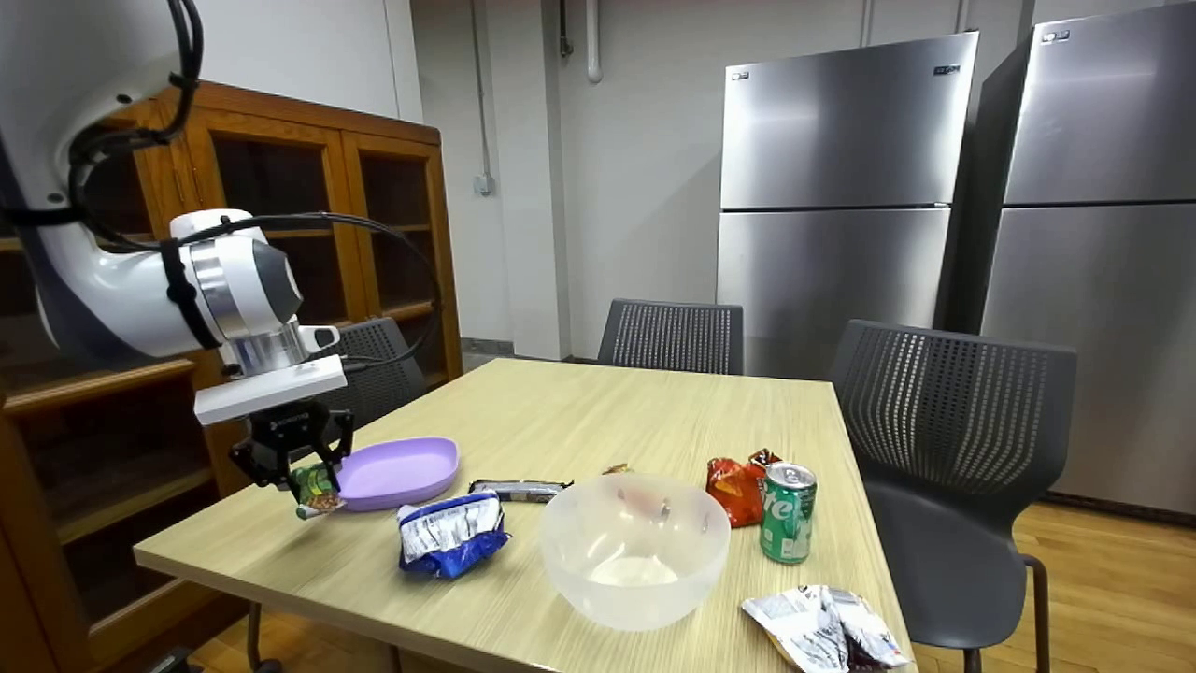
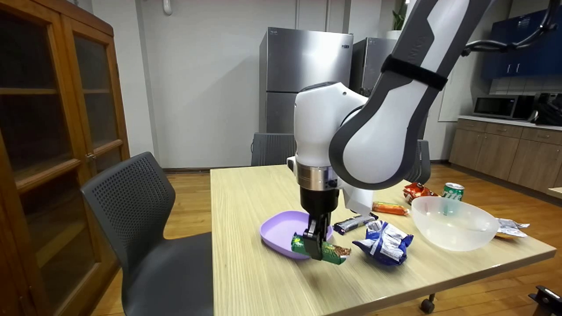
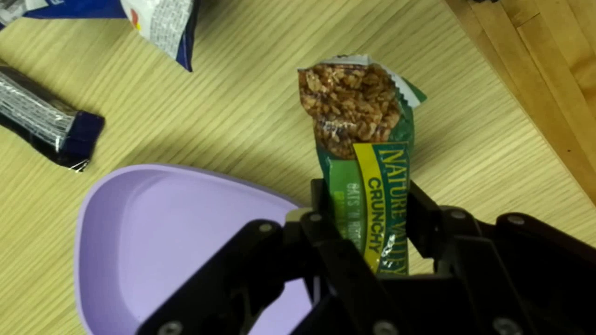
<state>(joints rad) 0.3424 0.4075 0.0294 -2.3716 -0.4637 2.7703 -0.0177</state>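
My gripper (image 3: pixel 365 204) is shut on a green granola bar (image 3: pixel 358 102) marked "Nature Valley Crunchy". The fingers press its two long sides, and its lower end is hidden by the gripper. The bar shows in both exterior views (image 1: pixel 315 493) (image 2: pixel 337 253), held a little above the table, roughly level. A shallow purple tray (image 3: pixel 186 242) lies right beside the gripper, with nothing seen in it; it also shows in both exterior views (image 1: pixel 397 472) (image 2: pixel 279 230). A blue and white snack bag (image 2: pixel 384 245) and a dark wrapped bar (image 2: pixel 354 223) lie near the tray.
A translucent bowl (image 1: pixel 635 598) stands on the table (image 1: pixel 561 402), with a green can (image 1: pixel 788 514), a red bag (image 1: pixel 733 491) and a silver bag (image 1: pixel 827 626) around it. An orange wrapped bar (image 2: pixel 390 208) lies behind. Dark chairs (image 2: pixel 145 210) stand around the table.
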